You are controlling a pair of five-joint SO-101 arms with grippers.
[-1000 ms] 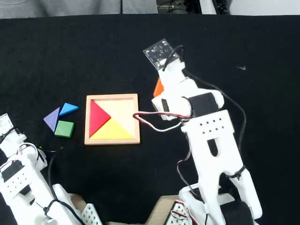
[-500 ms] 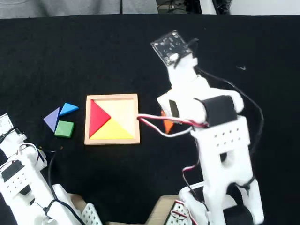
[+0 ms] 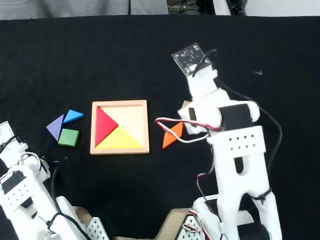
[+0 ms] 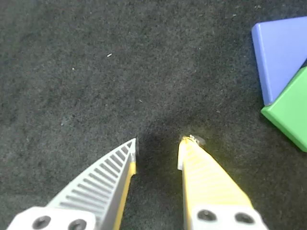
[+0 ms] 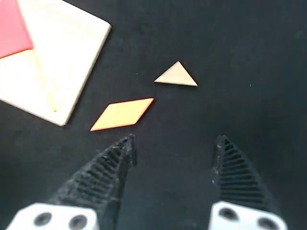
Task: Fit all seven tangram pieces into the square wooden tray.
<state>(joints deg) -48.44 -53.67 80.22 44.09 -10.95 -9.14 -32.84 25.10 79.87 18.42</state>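
Tangram tray point(image 3: 120, 150) held red triangle point(image 3: 102, 125) and yellow triangle point(image 3: 121, 139); orange parallelogram point(image 5: 122, 114) lay just beside it. Right gripper point(image 5: 173, 149) spread wide, empty; left gripper point(image 4: 157, 152) slightly parted, empty, near green square point(image 4: 290, 115).

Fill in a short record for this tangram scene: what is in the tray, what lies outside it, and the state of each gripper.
Tray: square wooden tray, partly filled
In tray: red triangle, yellow triangle
Left of tray: purple triangle, blue triangle, green square
Right of tray: orange parallelogram, pale triangle
Left gripper: open, empty, near the purple and green pieces
Right gripper: open, empty, near the orange parallelogram
Pieces not yet placed: five
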